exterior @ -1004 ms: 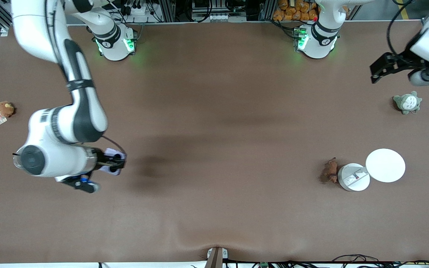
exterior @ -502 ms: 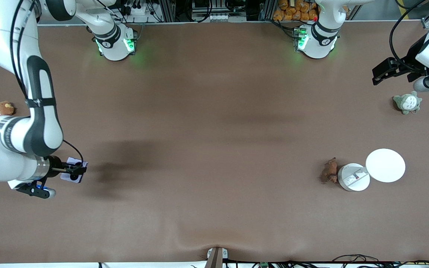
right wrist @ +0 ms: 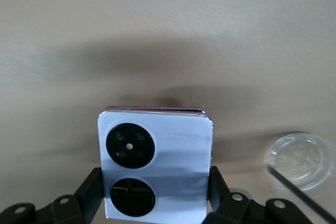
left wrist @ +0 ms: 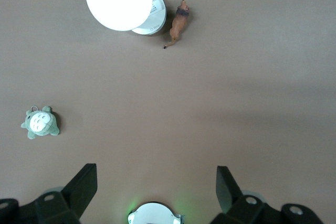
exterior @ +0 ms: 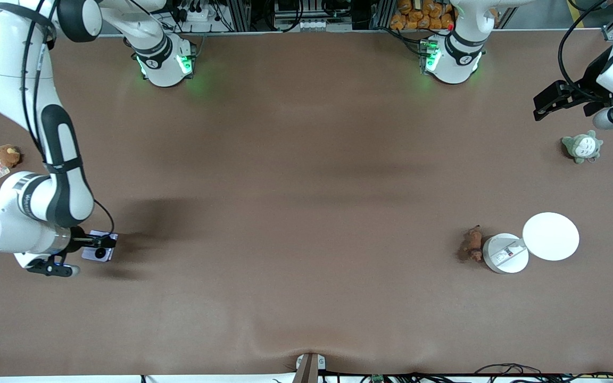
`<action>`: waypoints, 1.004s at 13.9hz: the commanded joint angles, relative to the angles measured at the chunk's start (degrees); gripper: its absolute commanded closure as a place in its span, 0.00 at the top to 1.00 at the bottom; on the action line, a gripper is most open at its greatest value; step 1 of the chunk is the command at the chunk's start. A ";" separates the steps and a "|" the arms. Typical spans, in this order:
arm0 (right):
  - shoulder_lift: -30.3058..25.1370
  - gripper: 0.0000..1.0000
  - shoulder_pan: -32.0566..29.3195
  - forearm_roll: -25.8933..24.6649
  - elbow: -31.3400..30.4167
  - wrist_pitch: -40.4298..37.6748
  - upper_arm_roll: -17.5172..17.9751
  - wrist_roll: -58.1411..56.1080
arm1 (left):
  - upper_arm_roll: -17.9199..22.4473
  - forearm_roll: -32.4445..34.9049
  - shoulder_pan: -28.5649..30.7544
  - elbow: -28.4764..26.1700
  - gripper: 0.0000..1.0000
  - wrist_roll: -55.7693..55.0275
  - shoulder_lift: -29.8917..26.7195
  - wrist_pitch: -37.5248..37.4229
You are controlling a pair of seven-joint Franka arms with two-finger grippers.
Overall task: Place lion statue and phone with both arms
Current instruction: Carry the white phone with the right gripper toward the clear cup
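Note:
The pale lavender phone (exterior: 98, 253) with two black circles is gripped by its sides in my right gripper (exterior: 102, 246), low over the table at the right arm's end. In the right wrist view the phone (right wrist: 155, 156) fills the space between the fingers of the right gripper (right wrist: 155, 188). The reddish-brown lion statue (exterior: 471, 244) lies on the table beside a small white disc (exterior: 505, 253); it also shows in the left wrist view (left wrist: 178, 23). My left gripper (exterior: 546, 102) is open and empty, up over the left arm's end of the table; its open fingers frame the left wrist view (left wrist: 156, 183).
A larger white disc (exterior: 550, 236) overlaps the small one. A grey-green plush (exterior: 581, 147) lies under the left gripper's area. A round brown plush with a tag (exterior: 6, 156) lies at the right arm's end, farther from the front camera than the phone.
My right arm has carried the phone toward the right arm's end of the table and lowered it. The left gripper has shifted only slightly.

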 commanded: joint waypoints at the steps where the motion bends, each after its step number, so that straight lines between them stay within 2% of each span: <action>1: -1.26 0.00 0.42 0.79 -5.24 5.05 1.41 -0.54 | -0.03 -1.30 0.43 -0.55 1.00 -0.14 -0.78 -0.05; 11: -1.17 0.01 0.08 1.06 -7.80 5.77 2.29 -0.62 | -0.03 -1.30 0.51 -0.20 1.00 0.74 -0.96 -0.05; 12: -1.17 0.11 -0.01 1.06 -7.80 5.77 2.29 -0.62 | -0.03 -1.30 0.52 -0.20 1.00 0.74 -0.96 -0.05; 13: -1.17 0.26 -0.01 1.06 -7.71 5.77 2.29 -0.62 | -0.03 -1.30 0.43 -0.11 1.00 0.74 -0.96 -0.05; 14: -1.17 0.65 0.07 1.06 -7.62 5.77 2.29 -0.62 | -0.03 -1.30 0.51 -0.11 1.00 0.74 -0.96 -0.05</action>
